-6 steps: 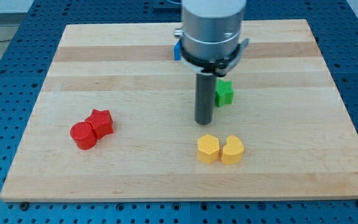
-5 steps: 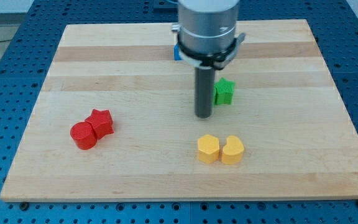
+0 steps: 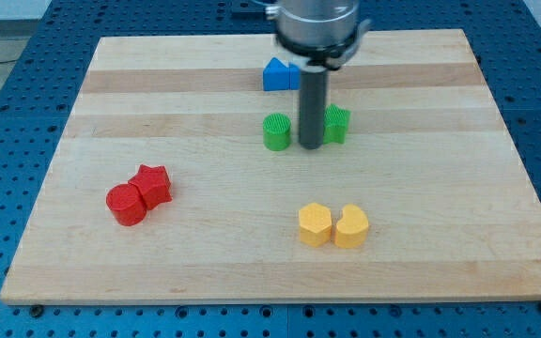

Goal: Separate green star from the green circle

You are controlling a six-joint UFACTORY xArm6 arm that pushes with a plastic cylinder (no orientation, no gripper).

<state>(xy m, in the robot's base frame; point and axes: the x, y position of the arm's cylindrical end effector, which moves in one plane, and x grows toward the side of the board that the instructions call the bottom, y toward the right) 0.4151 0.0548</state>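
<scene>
1. My tip (image 3: 311, 147) stands on the wooden board (image 3: 158, 94) in the gap between the green circle (image 3: 277, 132) and the green star (image 3: 337, 125), a placement that fits the job of parting the two
2. The green circle sits just beside the rod on the view's left; the green star sits just beside it on the view's right, its near edge hidden behind the rod, so I cannot tell whether rod and star touch
3. There is no pincer on this arm, only the straight dark rod, so nothing spreads, presses together or pinches; it can only shove sideways
4. Both green blocks lie a little above the board's middle, and with the rod between them they look already split by a narrow gap; I judge the separation begun but slight, and a sideways push on either block would widen it
5. Toward the view's top, left of the rod, is a blue block (image 3: 276, 74) with a peaked top, beside it another blue block, part of it covered by the arm
6. At the view's left a red cylinder (image 3: 126, 205) touches a red star (image 3: 152, 185); at the view's bottom a yellow hexagon (image 3: 315, 224) touches a yellow heart (image 3: 351, 226). All are well apart from the green pair
7. No brand, label or writing can be read anywhere on the blocks, board or arm
</scene>
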